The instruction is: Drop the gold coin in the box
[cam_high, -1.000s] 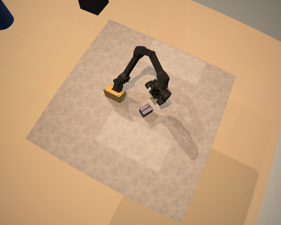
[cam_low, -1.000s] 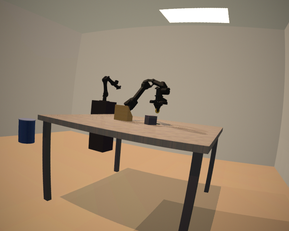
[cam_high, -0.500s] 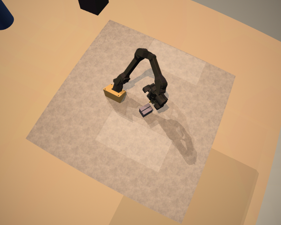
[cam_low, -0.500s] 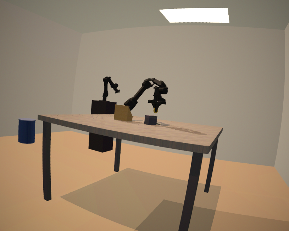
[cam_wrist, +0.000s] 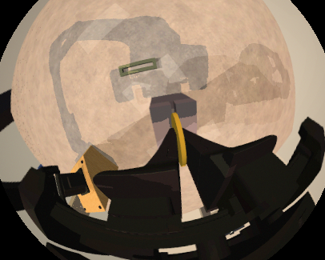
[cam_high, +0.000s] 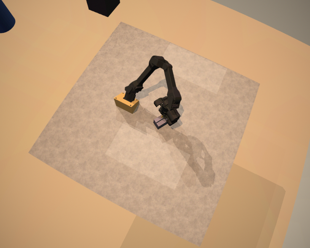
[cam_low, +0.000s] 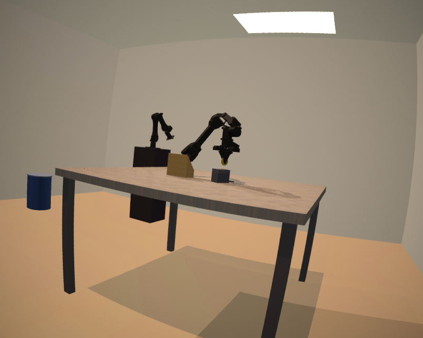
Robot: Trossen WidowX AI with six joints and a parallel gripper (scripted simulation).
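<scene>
arm: bent over, pointing down above the grey box (cam_high: pixel 160 122) (cam_low: pixel 220 175) (cam_wrist: pixel 173 107)
gripper (cam_high: pixel 162 116) (cam_low: pixel 224 160) (cam_wrist: pixel 181 142): pinching the gold coin (cam_high: pixel 162 116) (cam_low: pixel 222 162) (cam_wrist: pixel 179 139)
slot: partly hidden behind coin in wrist view

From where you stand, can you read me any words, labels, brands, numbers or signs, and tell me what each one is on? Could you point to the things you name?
None that I can read.
The grey box (cam_high: pixel 159 122) (cam_low: pixel 220 175) (cam_wrist: pixel 157 108): no writing visible.
The gold coin (cam_low: pixel 222 162) (cam_wrist: pixel 180 139): no writing visible.
The blue cylinder (cam_high: pixel 1 17) (cam_low: pixel 39 192): no writing visible.
Faint pale marks on the table top, just below the green holder (cam_wrist: pixel 138 70) in the wrist view: too small to tell whether they are text.
</scene>
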